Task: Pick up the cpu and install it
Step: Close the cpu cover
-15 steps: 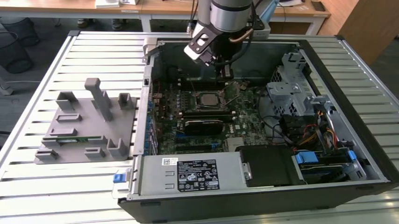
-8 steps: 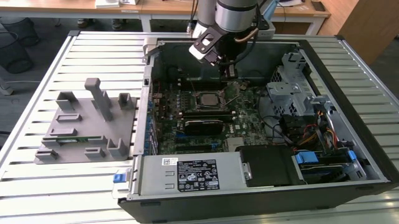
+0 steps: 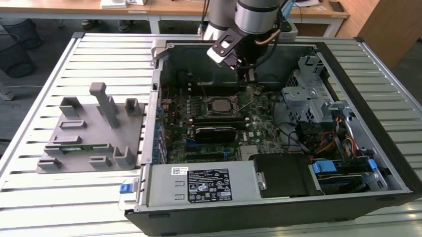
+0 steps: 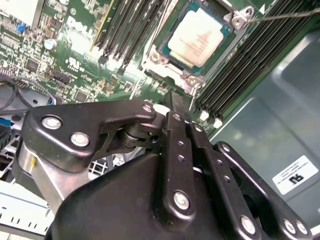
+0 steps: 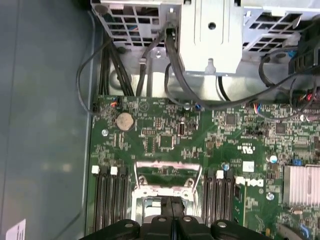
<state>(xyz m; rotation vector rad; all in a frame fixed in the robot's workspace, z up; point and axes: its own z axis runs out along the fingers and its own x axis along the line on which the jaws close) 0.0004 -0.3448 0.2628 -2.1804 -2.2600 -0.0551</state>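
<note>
The cpu (image 3: 220, 105) lies flat in its socket on the green motherboard (image 3: 264, 123) inside the open computer case. In the second wrist view its silver-white top (image 4: 197, 37) sits square in the socket frame, with the thin wire lever (image 4: 280, 16) standing free beside it. My gripper (image 3: 252, 85) hangs just above the board, a little toward the exterior view's right and the far side of the socket. Both wrist views show the black fingers (image 4: 172, 107) pressed together with nothing between them. In the first wrist view the gripper (image 5: 172, 202) sits over the socket frame (image 5: 167, 172).
A metal drive cage (image 3: 310, 94) and bundled cables (image 3: 329, 143) fill the case at the exterior view's right. The power supply (image 3: 204, 185) lies along the near side. A black heatsink block (image 3: 214, 132) sits below the socket. A grey parts fixture (image 3: 92, 133) stands on the slatted table.
</note>
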